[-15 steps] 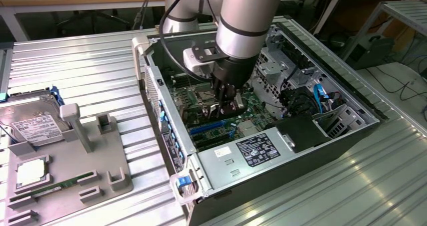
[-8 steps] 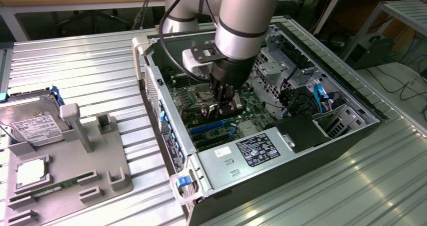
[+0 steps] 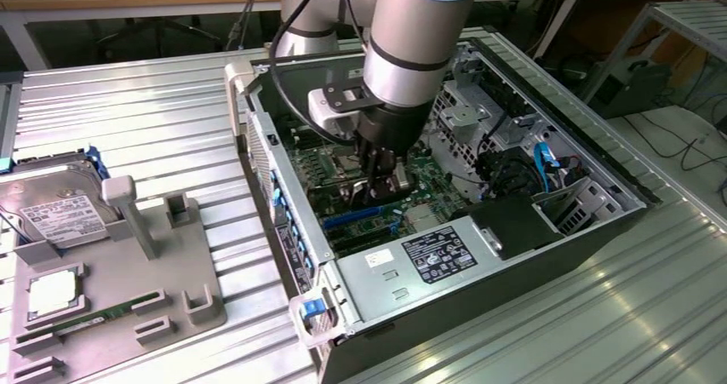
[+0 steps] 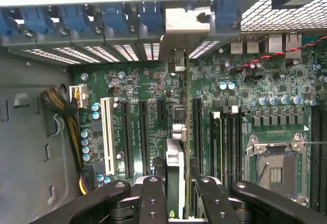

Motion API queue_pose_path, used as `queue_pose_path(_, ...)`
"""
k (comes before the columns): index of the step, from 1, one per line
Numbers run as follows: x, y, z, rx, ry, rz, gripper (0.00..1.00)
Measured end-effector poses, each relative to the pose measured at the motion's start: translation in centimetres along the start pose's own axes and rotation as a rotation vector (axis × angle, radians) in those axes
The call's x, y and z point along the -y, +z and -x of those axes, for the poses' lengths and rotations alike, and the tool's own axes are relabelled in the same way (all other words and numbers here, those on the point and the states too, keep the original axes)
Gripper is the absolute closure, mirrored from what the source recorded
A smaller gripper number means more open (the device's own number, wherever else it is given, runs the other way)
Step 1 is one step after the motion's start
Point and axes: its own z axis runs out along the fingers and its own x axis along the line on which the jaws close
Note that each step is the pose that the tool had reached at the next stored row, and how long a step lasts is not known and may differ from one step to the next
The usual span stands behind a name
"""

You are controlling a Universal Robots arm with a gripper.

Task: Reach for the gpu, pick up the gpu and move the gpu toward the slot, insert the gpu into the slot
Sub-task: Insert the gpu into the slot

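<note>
Exterior view: 1 open computer case point(image 3: 591, 188) lying on a ribbed metal table point(image 3: 148, 128), green motherboard point(image 3: 329, 158) exposed. 1 robot arm point(image 3: 415, 35) reaching down into the case, gripper point(image 3: 380, 188) low over the board, beside the blue slot point(image 3: 357, 220). Gripper fingers clenched on the gpu point(image 3: 386, 182), a thin card held on edge between them. Power supply point(image 3: 437, 260) with a white label sits at the case's near end; drive cage point(image 3: 483, 116) toward the exterior view's right.

Exterior view's left: 1 grey parts holder point(image 3: 125, 282) on the table, carrying 1 silver hard drive point(image 3: 51, 209), 1 square processor point(image 3: 54, 292) and 1 green memory stick point(image 3: 97, 320).

Wrist view: 2 black fingers point(image 4: 153, 198) clamped either side of the gpu point(image 4: 175, 175), seen edge-on, its silver bracket point(image 4: 176, 63) reaching up to the case's rear wall between the blue card retainers point(image 4: 120, 17). Card stands upright over the board, between the black expansion connectors point(image 4: 135, 137) and the memory slots point(image 4: 225, 142). Whether its lower edge is seated in a connector cannot be told. 1 white connector point(image 4: 108, 134), 1 processor socket point(image 4: 276, 168) and 1 yellow-black cable bundle point(image 4: 64, 114) also present.
</note>
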Motion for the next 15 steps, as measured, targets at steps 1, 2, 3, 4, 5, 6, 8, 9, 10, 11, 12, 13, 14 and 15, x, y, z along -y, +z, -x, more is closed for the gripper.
queue_pose_path(1,-0.01,0.03,0.0,-0.0003,0.0,0.0009,0.73)
queue_pose_path(2,0.0,0.03,0.0,-0.0005,0.0,0.0011,0.73)
queue_pose_path(3,0.0,0.04,-0.01,-0.0005,0.0,0.0012,0.73)
queue_pose_path(4,0.0,0.09,-0.01,-0.0001,0.0,0.001,0.73)
queue_pose_path(5,0.0,0.16,0.0,0.0002,0.0,0.0009,0.73)
queue_pose_path(6,0.01,0.23,-0.01,0.0,0.0,0.001,0.73)
queue_pose_path(8,0.01,0.23,-0.01,-0.0004,0.0,0.0011,0.73)
queue_pose_path(9,0.01,0.24,-0.01,-0.0004,0.0,0.0012,0.73)
queue_pose_path(10,0.01,0.26,0.03,0.0,0.0,0.001,0.73)
queue_pose_path(11,0.01,0.26,0.1,-0.0001,0.0,0.001,0.73)
queue_pose_path(12,0.01,0.26,0.12,-0.0001,0.0,0.001,0.73)
queue_pose_path(13,0.01,0.27,0.13,0.0,0.0,0.001,0.73)
queue_pose_path(14,0.0,0.27,0.13,-0.0002,0.0,0.0011,0.73)
queue_pose_path(15,0.0,0.27,0.13,-0.0002,0.0,0.0011,0.73)
